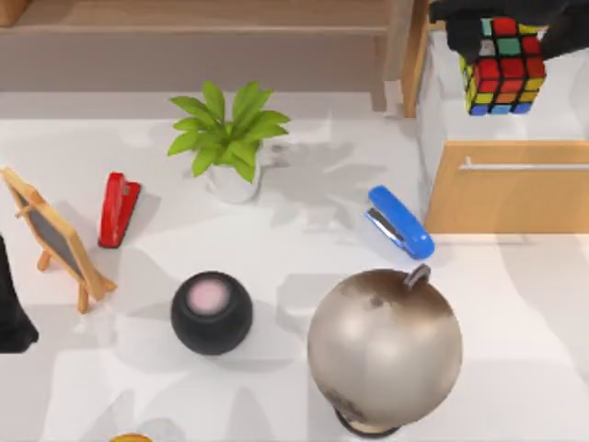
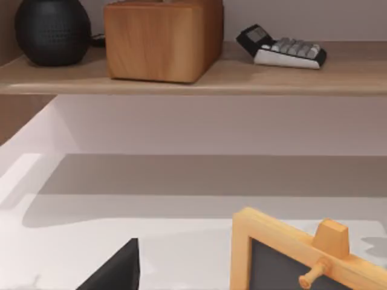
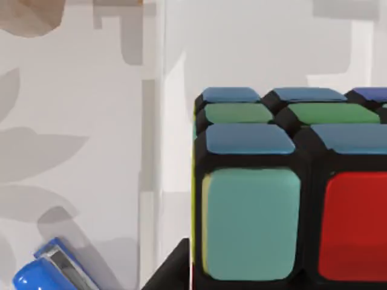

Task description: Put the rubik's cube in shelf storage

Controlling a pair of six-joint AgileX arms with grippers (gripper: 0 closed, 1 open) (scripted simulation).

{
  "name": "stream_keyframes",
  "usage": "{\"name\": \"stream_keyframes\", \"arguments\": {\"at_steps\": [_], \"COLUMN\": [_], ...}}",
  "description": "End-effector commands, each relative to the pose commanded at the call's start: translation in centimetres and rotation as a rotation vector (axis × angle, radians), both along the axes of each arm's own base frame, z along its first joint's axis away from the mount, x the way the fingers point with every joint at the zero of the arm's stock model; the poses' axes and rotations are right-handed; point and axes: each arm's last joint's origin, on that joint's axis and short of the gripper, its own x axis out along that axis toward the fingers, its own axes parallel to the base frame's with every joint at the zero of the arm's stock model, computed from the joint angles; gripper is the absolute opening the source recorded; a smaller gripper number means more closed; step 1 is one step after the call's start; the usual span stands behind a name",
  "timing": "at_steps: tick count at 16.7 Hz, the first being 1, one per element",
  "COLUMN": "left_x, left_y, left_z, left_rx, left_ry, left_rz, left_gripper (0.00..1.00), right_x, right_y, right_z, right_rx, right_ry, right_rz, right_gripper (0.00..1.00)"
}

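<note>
The rubik's cube (image 1: 502, 66) hangs at the far right back of the table, its red, green, yellow and blue squares facing up. My right gripper (image 1: 504, 20) is shut on it, with a black finger on each side. The right wrist view has the cube (image 3: 290, 193) very close, with a dark finger (image 3: 172, 272) at its edge. The shelf storage (image 1: 193, 51) is the long brown recess along the back, to the left of the cube. My left arm (image 1: 11, 313) is parked at the left edge.
An orange-tan drawer cabinet (image 1: 508, 187) with a metal handle stands just in front of the cube. On the table are a potted plant (image 1: 230, 138), red stapler (image 1: 118, 209), blue stapler (image 1: 400, 221), black ball speaker (image 1: 211, 311), globe (image 1: 385, 345) and small chalkboard easel (image 1: 55, 239).
</note>
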Motion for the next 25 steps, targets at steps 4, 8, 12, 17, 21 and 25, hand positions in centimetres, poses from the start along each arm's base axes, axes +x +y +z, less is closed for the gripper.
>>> {"name": "stream_keyframes", "arguments": {"at_steps": [4,8,12,17,21,25], "left_x": [0.0,0.0,0.0,0.0,0.0,0.0], "left_y": [0.0,0.0,0.0,0.0,0.0,0.0], "left_z": [0.0,0.0,0.0,0.0,0.0,0.0], "left_rx": [0.0,0.0,0.0,0.0,0.0,0.0], "left_ry": [0.0,0.0,0.0,0.0,0.0,0.0], "left_rz": [0.0,0.0,0.0,0.0,0.0,0.0], "left_gripper": [1.0,1.0,1.0,1.0,1.0,1.0], "right_x": [-5.7,-11.6,-15.5,-15.3,-12.8,-10.5], "right_y": [9.5,17.9,24.0,27.0,26.5,23.9], "right_z": [6.0,10.1,10.8,6.6,-0.5,-7.2], "right_rx": [0.09,0.297,0.495,0.544,0.403,0.216], "right_ry": [-0.331,-0.684,-0.962,-1.207,-1.304,-1.343], "right_rz": [0.148,0.256,0.27,0.166,0.088,0.035], "right_gripper": [0.0,0.0,0.0,0.0,0.0,0.0]}}
